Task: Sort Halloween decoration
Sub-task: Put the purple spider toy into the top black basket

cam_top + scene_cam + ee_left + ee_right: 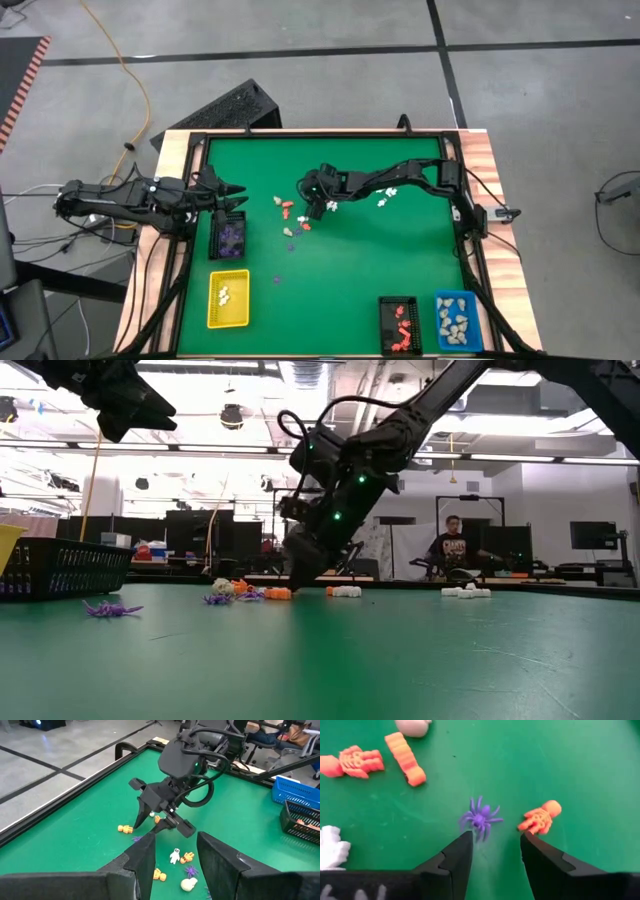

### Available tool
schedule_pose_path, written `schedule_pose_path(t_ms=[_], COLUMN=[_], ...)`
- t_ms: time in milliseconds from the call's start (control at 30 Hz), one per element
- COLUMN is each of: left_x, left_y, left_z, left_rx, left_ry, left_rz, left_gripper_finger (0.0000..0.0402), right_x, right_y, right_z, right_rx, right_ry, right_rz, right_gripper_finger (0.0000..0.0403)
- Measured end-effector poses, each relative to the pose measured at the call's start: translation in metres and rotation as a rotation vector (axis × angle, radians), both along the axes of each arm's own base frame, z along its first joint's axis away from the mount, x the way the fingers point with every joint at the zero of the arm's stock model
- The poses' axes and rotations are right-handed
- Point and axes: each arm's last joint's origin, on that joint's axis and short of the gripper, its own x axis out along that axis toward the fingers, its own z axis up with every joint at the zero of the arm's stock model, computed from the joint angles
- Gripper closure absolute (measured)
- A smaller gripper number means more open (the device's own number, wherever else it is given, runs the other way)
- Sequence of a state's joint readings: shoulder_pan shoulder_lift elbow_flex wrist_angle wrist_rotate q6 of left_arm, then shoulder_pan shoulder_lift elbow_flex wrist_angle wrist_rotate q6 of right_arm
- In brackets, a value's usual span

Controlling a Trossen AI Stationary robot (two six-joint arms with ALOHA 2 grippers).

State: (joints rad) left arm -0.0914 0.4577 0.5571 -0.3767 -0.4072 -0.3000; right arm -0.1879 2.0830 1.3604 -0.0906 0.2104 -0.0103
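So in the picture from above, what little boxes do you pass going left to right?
Black tray with purple bits → yellow tray → black tray with orange-red bits → blue tray.

The table (350, 260) top is matt green felt-like cloth, edged in pale wood grain. The spider (481, 817) and skeleton (540, 818) look like smooth moulded plastic. The right gripper (495, 851) fingers are matt black plastic.
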Motion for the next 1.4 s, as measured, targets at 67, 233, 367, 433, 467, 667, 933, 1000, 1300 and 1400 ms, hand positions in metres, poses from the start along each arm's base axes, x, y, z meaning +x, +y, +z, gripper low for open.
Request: schedule_pose_path(t_ms=[67,233,367,433,467,667,933,1000,1300,1400], left_x=[0.000,0.000,0.000,0.000,0.000,0.000,0.000,0.000,0.000,0.000], left_y=[0.000,0.000,0.000,0.000,0.000,0.000,0.000,0.000,0.000,0.000], left_z=[0.000,0.000,0.000,0.000,0.000,0.000,0.000,-0.001,-0.001,-0.001], left_rx=[0.000,0.000,0.007,0.007,0.007,0.008,0.008,0.005,0.003,0.002], left_ry=[0.000,0.000,0.003,0.002,0.003,0.004,0.006,0.008,0.012,0.012], left_rz=[0.000,0.000,-0.001,-0.001,-0.001,-0.001,-0.001,0.000,0.000,0.000], left_gripper_finger=[0.0267,0.0267,0.0267,0.0267,0.0267,0.0267,0.0267,0.0267,0.0267,0.0267], right_x=[0.001,0.000,-0.001,0.001,0.001,0.004,0.005,0.006,0.010,0.011], right_y=[0.000,-0.005,-0.009,-0.011,-0.010,-0.007,-0.007,-0.007,0.003,0.006], right_z=[0.000,0.000,0.000,-0.006,-0.008,-0.022,-0.016,-0.015,0.001,0.010], right_rx=[-0.011,-0.016,-0.010,0.005,0.017,0.049,0.019,0.019,-0.026,-0.038], right_ry=[-0.008,-0.009,-0.009,-0.013,-0.014,0.010,0.012,0.006,-0.007,-0.035], right_rz=[0.012,0.008,-0.002,0.005,0.016,0.042,0.006,0.002,0.017,0.022], right_gripper_finger=[0.0215,0.0222,0.0237,0.0251,0.0259,0.0310,0.0393,0.0392,0.0400,0.0400])
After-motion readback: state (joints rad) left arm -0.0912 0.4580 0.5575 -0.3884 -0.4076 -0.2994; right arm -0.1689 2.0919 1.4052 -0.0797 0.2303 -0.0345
